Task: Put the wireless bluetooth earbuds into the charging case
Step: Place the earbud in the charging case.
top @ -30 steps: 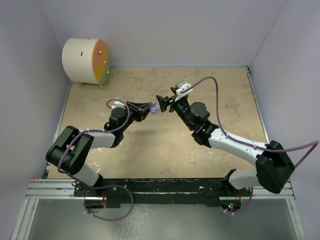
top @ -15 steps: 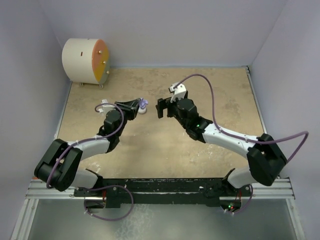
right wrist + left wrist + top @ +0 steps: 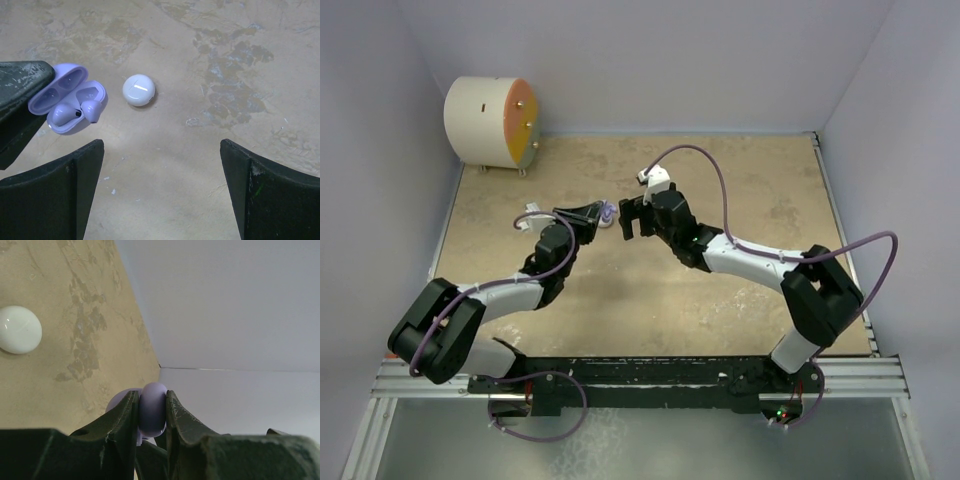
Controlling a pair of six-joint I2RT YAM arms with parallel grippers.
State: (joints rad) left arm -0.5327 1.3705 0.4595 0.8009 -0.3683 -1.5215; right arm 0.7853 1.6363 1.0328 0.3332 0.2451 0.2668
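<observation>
Mottled tan tabletop (image 3: 210, 60), walled in pale grey, fills your views. On the right wrist camera you see two lilac earbuds (image 3: 90, 107) sitting in the lower half of the lilac charging case (image 3: 67, 97). Its lid is swung open beside them and shows its two hollows. One bud lies low in its well; the other stands a little proud, and you cannot tell whether it is fully seated.

Your left gripper (image 3: 152, 401) is clamped on that case, one finger pressing each side. The left wrist camera shows only the case's rounded edge between them. The case hangs above the tabletop.

Just beside the open case, apart from it, a white case (image 3: 139, 90) lies closed on the tabletop.

Your right gripper (image 3: 160, 150) has its fingers spread wide with nothing between them, and it faces both cases from close by.

Well apart, in the far left corner, a cream cylinder (image 3: 485, 122) with an orange end lies on its side.
</observation>
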